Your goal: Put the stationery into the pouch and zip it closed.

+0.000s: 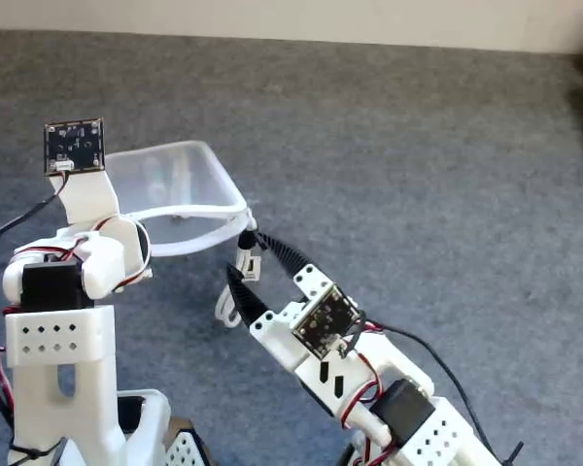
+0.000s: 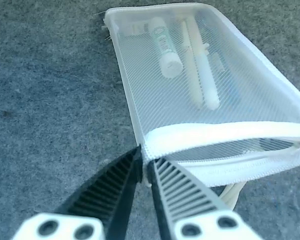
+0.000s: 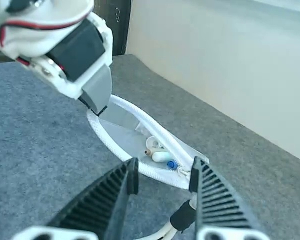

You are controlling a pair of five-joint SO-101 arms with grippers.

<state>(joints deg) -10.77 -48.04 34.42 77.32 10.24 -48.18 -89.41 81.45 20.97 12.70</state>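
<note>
My pincer [image 3: 163, 175] spreads wide, one finger either side of the pouch [image 3: 121, 131] at its near end. Stationery [image 3: 160, 155] lies inside, and the other pincer [image 3: 97, 106] is at its far rim.

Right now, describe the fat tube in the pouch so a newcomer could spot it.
On the grey carpet lies a translucent mesh pouch, its white zipper edge pinched by the left gripper. Inside, the tube lies beside two slim white pens; it is shorter, thicker and carries a greenish label.
</note>
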